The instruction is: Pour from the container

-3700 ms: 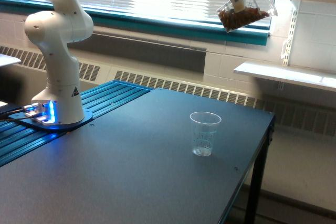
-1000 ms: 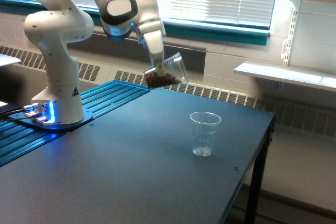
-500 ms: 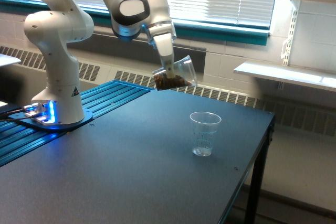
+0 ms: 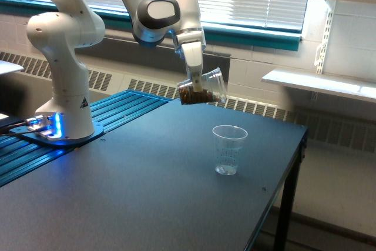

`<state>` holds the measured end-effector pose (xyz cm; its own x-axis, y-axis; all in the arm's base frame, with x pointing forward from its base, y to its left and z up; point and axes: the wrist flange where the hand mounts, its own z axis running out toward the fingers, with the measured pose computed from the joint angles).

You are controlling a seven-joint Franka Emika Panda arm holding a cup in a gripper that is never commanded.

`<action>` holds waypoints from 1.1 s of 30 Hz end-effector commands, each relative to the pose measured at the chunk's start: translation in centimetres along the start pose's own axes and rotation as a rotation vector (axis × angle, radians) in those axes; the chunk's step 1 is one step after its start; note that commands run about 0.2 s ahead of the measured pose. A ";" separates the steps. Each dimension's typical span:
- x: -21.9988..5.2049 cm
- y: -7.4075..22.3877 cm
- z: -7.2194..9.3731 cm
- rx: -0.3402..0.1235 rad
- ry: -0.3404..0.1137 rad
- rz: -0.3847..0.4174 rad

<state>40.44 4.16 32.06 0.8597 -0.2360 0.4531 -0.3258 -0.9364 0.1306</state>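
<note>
The container [image 4: 204, 87] is a clear plastic cup with brown granules lying along its lower side. It hangs tilted in the air, its mouth turned to the exterior view's right. My gripper [image 4: 195, 82] is shut on it from the side. A smaller clear cup with printed marks [image 4: 228, 149] stands upright on the dark table [image 4: 117, 204], below the container and to its right. No granules show in the small cup.
The arm's white base [image 4: 63, 57] stands at the exterior view's left on a blue ribbed platform [image 4: 126, 107]. The table's right edge [image 4: 296, 151] drops off close to the small cup. A white shelf [image 4: 317, 83] is fixed to the wall at the right.
The arm has brought the container down from high at the upper right, then carried it rightward over the last second, closer to the small cup. The small cup has not moved.
</note>
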 end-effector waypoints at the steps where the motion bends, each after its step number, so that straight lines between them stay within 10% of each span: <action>1: 0.2 0.1 0.2 -0.032 0.000 0.051; 33: -2.3 -1.9 3.0 -0.108 -0.055 0.084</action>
<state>40.16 4.76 28.59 0.8659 -0.2937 0.4049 -0.4001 -0.8925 0.2082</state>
